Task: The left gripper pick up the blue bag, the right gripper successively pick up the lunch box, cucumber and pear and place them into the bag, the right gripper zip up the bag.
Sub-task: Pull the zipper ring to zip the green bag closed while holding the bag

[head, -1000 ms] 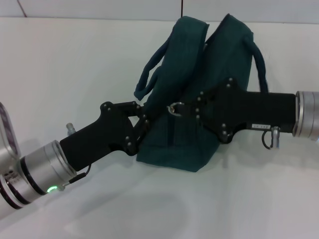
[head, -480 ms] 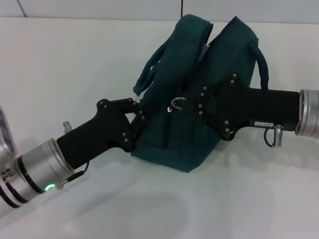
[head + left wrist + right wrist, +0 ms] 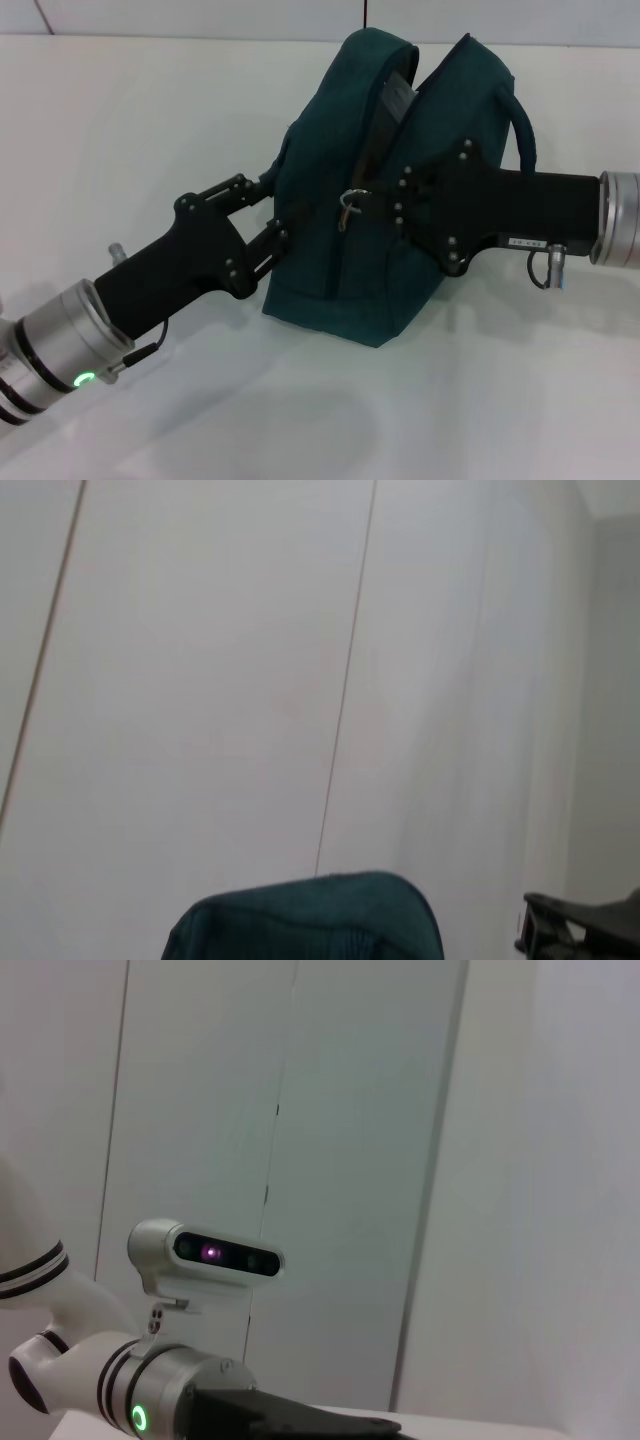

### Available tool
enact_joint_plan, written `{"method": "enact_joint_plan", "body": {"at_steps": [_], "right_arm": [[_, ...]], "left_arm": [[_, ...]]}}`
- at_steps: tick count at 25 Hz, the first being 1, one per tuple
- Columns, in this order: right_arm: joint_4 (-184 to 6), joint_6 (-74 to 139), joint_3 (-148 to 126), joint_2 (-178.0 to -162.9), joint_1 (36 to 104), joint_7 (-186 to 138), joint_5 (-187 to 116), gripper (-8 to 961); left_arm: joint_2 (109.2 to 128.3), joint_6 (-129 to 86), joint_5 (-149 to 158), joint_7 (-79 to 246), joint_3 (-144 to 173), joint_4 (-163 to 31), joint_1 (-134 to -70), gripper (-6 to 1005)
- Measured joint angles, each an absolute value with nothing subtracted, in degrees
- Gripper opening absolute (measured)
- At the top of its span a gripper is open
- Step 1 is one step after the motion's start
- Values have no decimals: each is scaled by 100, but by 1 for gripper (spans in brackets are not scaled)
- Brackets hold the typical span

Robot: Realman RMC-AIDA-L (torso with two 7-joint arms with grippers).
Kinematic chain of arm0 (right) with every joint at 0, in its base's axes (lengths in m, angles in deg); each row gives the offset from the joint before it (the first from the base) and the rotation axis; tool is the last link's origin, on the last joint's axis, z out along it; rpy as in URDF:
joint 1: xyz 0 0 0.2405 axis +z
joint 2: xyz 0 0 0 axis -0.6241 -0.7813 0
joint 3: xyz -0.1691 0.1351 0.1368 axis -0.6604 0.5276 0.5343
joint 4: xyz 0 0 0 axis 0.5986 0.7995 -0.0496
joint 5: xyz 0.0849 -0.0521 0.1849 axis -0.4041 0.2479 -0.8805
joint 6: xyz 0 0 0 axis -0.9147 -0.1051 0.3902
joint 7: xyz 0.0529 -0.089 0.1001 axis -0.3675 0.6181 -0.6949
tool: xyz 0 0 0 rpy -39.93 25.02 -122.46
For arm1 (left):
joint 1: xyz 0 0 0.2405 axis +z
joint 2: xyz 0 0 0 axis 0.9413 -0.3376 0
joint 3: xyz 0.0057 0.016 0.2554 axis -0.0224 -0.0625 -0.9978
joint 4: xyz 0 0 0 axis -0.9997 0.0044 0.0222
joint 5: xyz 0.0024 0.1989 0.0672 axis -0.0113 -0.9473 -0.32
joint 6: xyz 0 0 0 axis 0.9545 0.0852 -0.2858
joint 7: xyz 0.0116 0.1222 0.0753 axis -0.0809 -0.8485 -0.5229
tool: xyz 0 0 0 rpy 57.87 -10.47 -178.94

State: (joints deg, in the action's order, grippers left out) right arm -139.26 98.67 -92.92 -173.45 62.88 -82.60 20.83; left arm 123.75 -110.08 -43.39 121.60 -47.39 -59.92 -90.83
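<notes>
The blue bag stands upright on the white table, its zipper parted at the top. The metal ring pull hangs halfway down the zipper. My right gripper reaches in from the right, shut on the zipper pull. My left gripper comes from the lower left, its fingers spread, with the tips against the bag's left side. The bag's top shows in the left wrist view, with part of the right gripper beside it. The lunch box, cucumber and pear are out of view.
The white table extends all round the bag. One rope handle arches over the bag's right side above my right gripper. The right wrist view shows my left arm's wrist and its camera.
The bag's base has shifted slightly left. My left gripper has risen slightly to the left and its fingers have spread. The bag's left handle has dropped out of sight.
</notes>
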Motion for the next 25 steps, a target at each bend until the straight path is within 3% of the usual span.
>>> {"method": "enact_joint_plan", "body": {"at_steps": [3,13,19,25], "right_arm": [[-13963,9869,-9292,-17345,6293,-8223,2083,12],[-14057,9867,-9293,-17362,6411,-7904,2020,12],[-13923,9852,-9298,-17384,6645,-7864,1993,12],[-13906,9782,-9341,-17389,6681,-7799,1817,11]], "left_arm": [[12357,-11098,-4302,12287,-4741,-5992,-9075,429],[12326,-11364,-4501,11865,-4789,-5950,-8656,669],[12350,-11117,-4498,11714,-4781,-5996,-8537,863],[12392,-10864,-4477,11690,-4770,-6188,-8711,887]]}}
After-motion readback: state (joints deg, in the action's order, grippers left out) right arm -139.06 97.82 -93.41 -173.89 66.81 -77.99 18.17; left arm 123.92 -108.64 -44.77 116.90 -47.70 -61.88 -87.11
